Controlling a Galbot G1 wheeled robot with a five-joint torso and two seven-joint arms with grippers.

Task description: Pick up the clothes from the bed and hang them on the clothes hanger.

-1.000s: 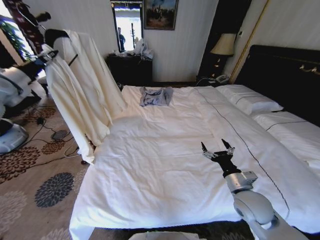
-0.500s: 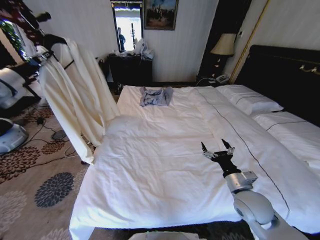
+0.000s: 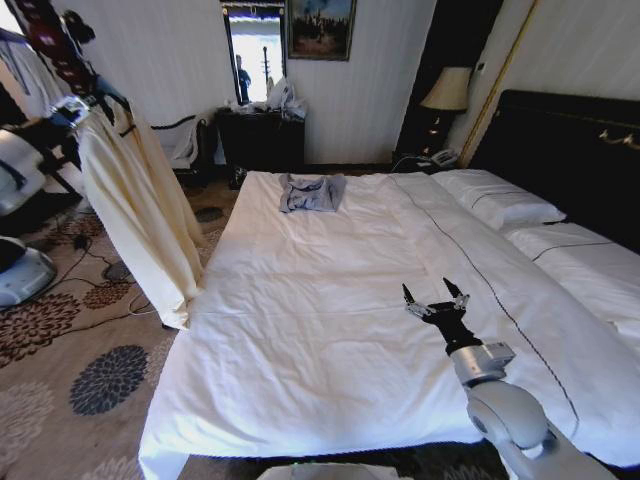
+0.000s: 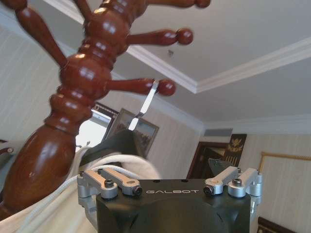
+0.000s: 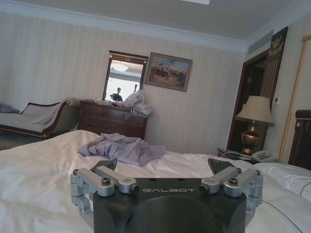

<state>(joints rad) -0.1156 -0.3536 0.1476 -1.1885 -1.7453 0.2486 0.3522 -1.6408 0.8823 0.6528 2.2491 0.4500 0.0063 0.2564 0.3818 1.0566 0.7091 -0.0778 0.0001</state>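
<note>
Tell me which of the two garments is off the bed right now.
The cream-ivory top: it hangs on the clothes hanger at the wooden post, beside the left gripper. The grey-blue garment lies crumpled on the bed.

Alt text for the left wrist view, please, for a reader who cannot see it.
The left gripper is open beside the dark clothes hanger, draped with the cream clothes, its silver hook over a peg of the reddish-brown wooden post. Behind are ceiling moulding and a framed picture.

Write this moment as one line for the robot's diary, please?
clothes: on clothes hanger, hook over wooden post peg | left hand: at hanger | right hand: open, idle over bed
</note>
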